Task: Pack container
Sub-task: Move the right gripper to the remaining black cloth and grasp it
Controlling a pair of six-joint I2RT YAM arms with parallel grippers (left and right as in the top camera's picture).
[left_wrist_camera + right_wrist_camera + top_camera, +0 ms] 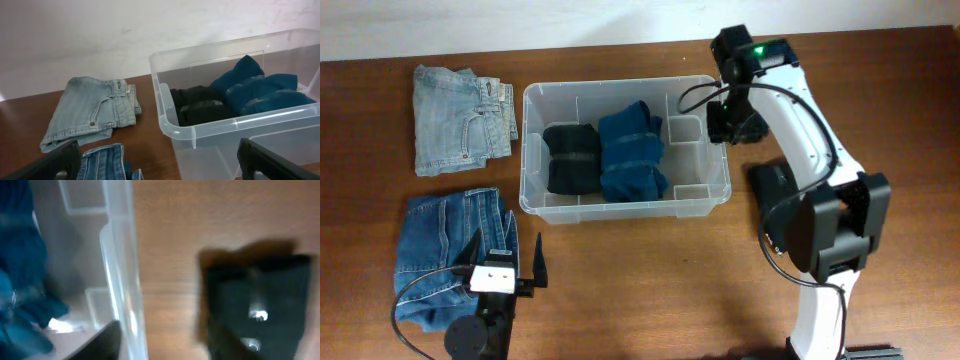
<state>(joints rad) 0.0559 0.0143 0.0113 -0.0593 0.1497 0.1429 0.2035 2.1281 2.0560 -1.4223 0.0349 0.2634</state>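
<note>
Held level well above the near-left part of the wooden table (650,290), the left gripper (505,256) has its two black fingers (272,161) spread wide, with nothing between them. It sits above the right edge of a pair of dark blue jeans (445,255), which lie loosely folded flat on the wood.

Past them, around the middle of the table, stands the container (620,213), a clear plastic bin with a rounded rim, its long side facing the arms. Two rolled garments lie inside it, touching side by side. A black one (570,160) is toward the left end and a dark teal-blue one (632,155) is just right of it. The right end of the bin's floor shows bare moulded ribs.

To the left of the bin, and apart from it, a folded pair of pale, washed-out jeans (458,120) rests on the far-left part of the table.

At the bin's far-right corner the right gripper (730,122) hangs just over the rim. Its wrist view is badly blurred, showing only the clear wall, a patch of teal-blue cloth and dark shapes, but its fingers are apart.
</note>
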